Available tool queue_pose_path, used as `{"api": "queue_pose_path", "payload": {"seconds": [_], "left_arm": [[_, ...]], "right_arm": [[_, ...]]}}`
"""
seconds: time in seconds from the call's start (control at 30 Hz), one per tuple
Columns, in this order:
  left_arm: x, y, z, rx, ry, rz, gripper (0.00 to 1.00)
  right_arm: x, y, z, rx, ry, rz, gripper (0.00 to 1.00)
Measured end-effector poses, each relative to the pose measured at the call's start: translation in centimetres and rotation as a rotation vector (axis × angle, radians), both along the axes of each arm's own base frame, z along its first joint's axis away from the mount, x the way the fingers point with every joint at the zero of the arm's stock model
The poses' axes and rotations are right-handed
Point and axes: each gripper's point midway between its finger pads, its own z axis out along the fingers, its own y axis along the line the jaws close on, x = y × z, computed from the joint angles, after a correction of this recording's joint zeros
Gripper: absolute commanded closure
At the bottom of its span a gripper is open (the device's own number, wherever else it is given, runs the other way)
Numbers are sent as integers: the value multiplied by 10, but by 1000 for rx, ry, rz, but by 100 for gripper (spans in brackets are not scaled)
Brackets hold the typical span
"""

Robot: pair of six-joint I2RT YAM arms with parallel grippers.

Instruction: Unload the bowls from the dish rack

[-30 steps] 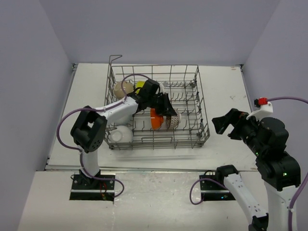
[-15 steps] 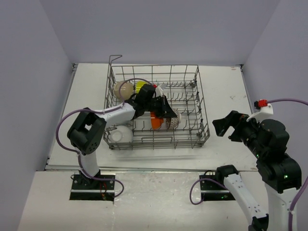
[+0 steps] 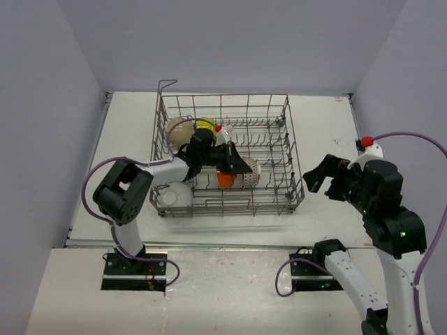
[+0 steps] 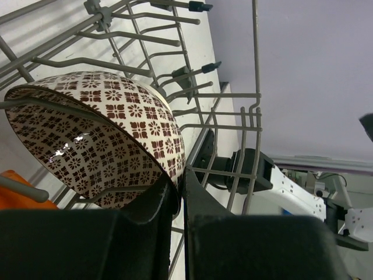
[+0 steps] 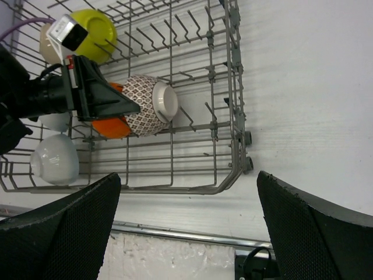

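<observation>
Grey dish rack (image 3: pixel 292 157): one patterned bowl (image 4: pixel 99 128) pinched by left tool (image 4: pixel 179 184); right tool (image 3: pixel 327 183) spread.

White table (image 3: pixel 328 125) beneath pale lilac walls (image 3: pixel 230 42)

The rack (image 5: pixel 235 87) is grey wire. The patterned bowl (image 4: pixel 105 134) is white with dark brown flower tiles. Left of it is an orange bowl (image 5: pixel 111 127). Far left are a yellow-green bowl (image 5: pixel 96 26) and a cream bowl (image 3: pixel 176 129). Near left is a white bowl (image 5: pixel 55 160). The table (image 5: pixel 303 87) is white.
</observation>
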Motion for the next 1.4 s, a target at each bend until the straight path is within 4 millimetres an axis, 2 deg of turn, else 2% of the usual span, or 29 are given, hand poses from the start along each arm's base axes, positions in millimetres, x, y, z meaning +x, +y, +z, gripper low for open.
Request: {"api": "queue_pose_path", "payload": {"seconds": [0.47, 0.6, 0.83, 0.93, 1.1, 1.23, 1.33, 1.4], "left_arm": [[0, 3, 19, -126, 19, 0, 100], [0, 3, 20, -133, 35, 6, 100], [2, 3, 25, -161, 76, 14, 100], [3, 3, 25, -171, 89, 13, 100], [4, 3, 27, -177, 103, 15, 100], [4, 2, 29, -178, 104, 6, 100], [5, 1, 35, -189, 102, 1, 100], [6, -1, 43, -207, 92, -5, 100]], "right_arm": [[39, 7, -56, -23, 268, -32, 1], [43, 8, -69, -30, 314, -38, 1], [47, 4, -80, -45, 346, -66, 1], [50, 0, -92, -69, 387, -89, 9], [55, -3, -115, -98, 462, -112, 31], [57, -3, -119, -100, 467, -114, 40], [60, -3, -123, -105, 471, -113, 55], [63, -3, -128, -109, 481, -116, 57]]}}
